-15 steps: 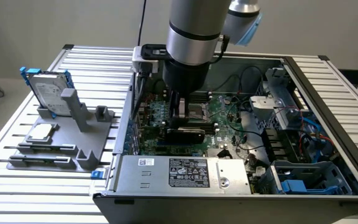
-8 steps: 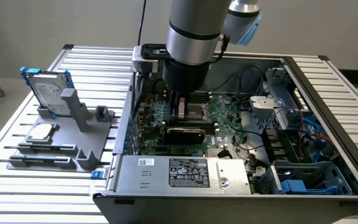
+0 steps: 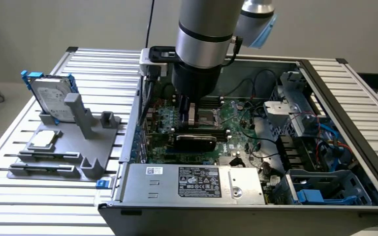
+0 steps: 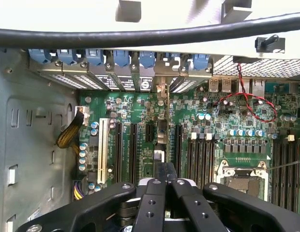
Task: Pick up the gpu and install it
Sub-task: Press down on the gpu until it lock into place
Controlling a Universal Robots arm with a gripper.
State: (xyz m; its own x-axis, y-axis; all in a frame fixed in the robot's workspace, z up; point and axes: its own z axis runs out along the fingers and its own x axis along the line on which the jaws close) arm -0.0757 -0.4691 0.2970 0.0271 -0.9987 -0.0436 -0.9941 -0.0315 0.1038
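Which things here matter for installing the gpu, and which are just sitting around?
For the job: gpu, gripper shut on nothing, motherboard, open computer case.
Lying about: hard drive, processor chip, grey holder, all on the slatted table.

**Materials and surface finishes on the counter and in the open computer case.**
The counter is ribbed bare metal with a satin sheen, and the case is dull grey sheet metal. The motherboard is green circuit board, slightly glossy. The gpu shows a smooth black plastic shroud. The pincer is matt black, and the arm is brushed silver metal with a pale blue plastic cap. At left, a matt grey plastic holder carries a silver metal hard drive with blue plastic rails and a silver processor chip. The cable is smooth black rubber.
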